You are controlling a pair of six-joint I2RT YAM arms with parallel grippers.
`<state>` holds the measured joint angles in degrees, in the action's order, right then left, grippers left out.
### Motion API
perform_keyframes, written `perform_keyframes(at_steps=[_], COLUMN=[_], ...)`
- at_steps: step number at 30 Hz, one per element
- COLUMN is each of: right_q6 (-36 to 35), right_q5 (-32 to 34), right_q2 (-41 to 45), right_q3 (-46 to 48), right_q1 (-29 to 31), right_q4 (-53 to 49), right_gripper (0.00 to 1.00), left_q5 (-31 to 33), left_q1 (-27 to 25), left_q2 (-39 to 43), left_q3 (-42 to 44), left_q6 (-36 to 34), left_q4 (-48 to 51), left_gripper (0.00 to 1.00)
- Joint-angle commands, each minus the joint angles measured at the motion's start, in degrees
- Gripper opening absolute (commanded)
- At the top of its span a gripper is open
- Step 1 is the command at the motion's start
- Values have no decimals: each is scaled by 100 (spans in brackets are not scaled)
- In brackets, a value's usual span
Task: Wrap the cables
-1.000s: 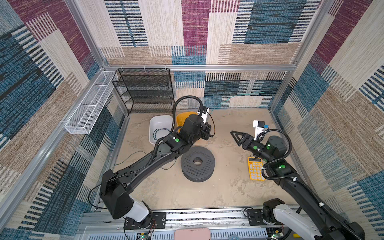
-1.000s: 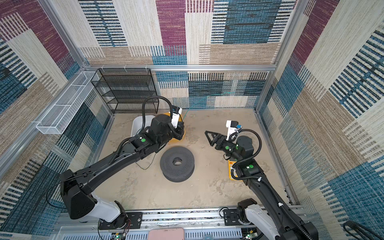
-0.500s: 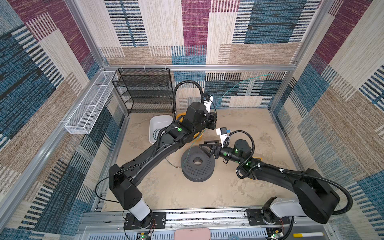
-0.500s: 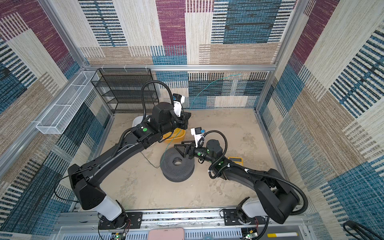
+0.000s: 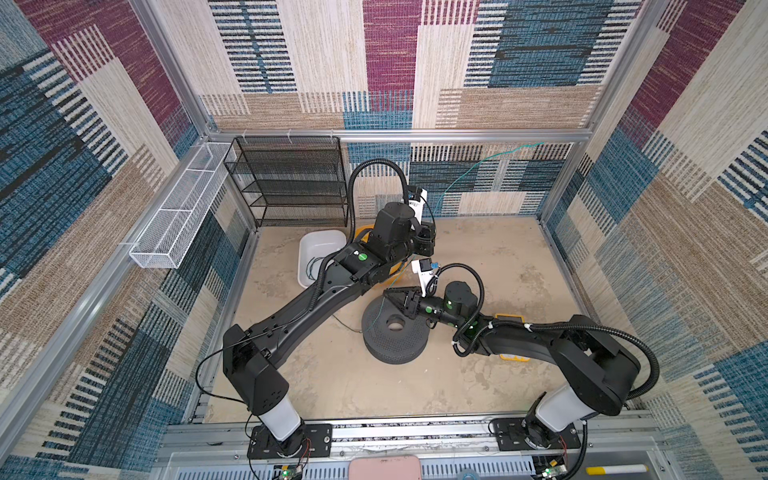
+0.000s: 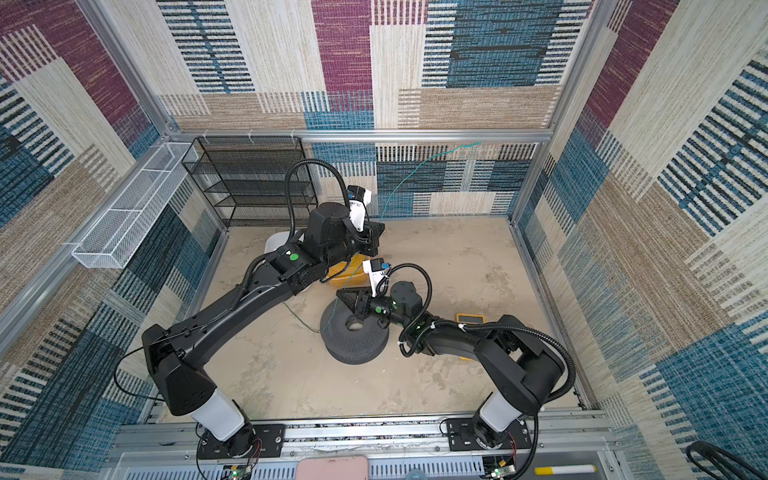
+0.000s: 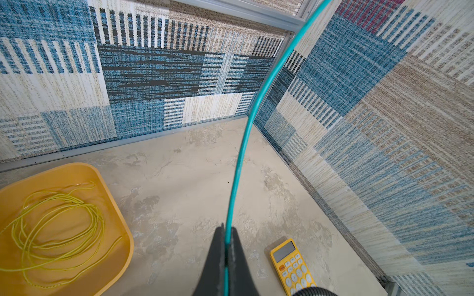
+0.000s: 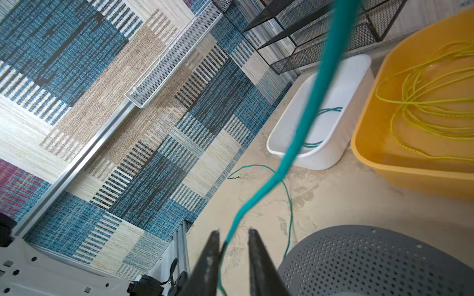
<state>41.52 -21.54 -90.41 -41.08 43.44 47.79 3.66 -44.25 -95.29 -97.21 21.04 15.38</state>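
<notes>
Left arm's fingers [image 7: 220,241] are clamped tight on the teal-green cable [image 7: 246,133] near the counter's [image 7: 179,166] back edge. Right arm's fingers [image 8: 215,243] sit slightly apart, with the cable running between them, right against one.

the reel [image 5: 395,332] lies mid-floor. the calculator [image 5: 510,319] lies right of it, partly under the right arm. behind the reel and to its left sits the tub [image 5: 322,245], with the basin [image 7: 77,176] just right of it. the tub coil [image 8: 329,110] lies in the tub and the basin coil [image 7: 97,220] lies in the basin. the rack [image 5: 291,178] stands behind the tub, against the back wall. the wire basket [image 5: 178,216] hangs on the left wall. the loose cable [image 7: 239,159] runs from high in the air in front of the back wall through the left gripper [image 7: 226,229], then between the spread jaws of the right gripper [image 8: 233,232] above the reel's rim, down to the floor left of the reel.
</notes>
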Motion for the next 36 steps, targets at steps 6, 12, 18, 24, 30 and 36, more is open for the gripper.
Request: perform_keyframes(at_steps=[6,12,18,24,30,36], right_q6=[143,176,51,-52,-671,-1062], right_q5=[-82,69,40,-31,-718,-1108], right_q2=[-53,261,731,1403,2066,2516], right_q3=[-293,-50,182,413,-31,-374], right_q1=[6,6,-12,-309,-990,-1288], right_q4=[189,224,69,-329,-1658,-2524], right_gripper=[0,0,0,0,0,0], left_q5=[-245,-377,-591,-208,1191,1838], left_q1=[78,157,368,702,1216,1798], left_q2=[88,194,469,1526,3127,3762], left_q3=[149,171,111,928,2006,2867], left_q6=[182,50,-227,-599,-1065,-775], left_q4=[-381,-420,-136,238,1624,2721], left_gripper=[0,23,68,99,98,94])
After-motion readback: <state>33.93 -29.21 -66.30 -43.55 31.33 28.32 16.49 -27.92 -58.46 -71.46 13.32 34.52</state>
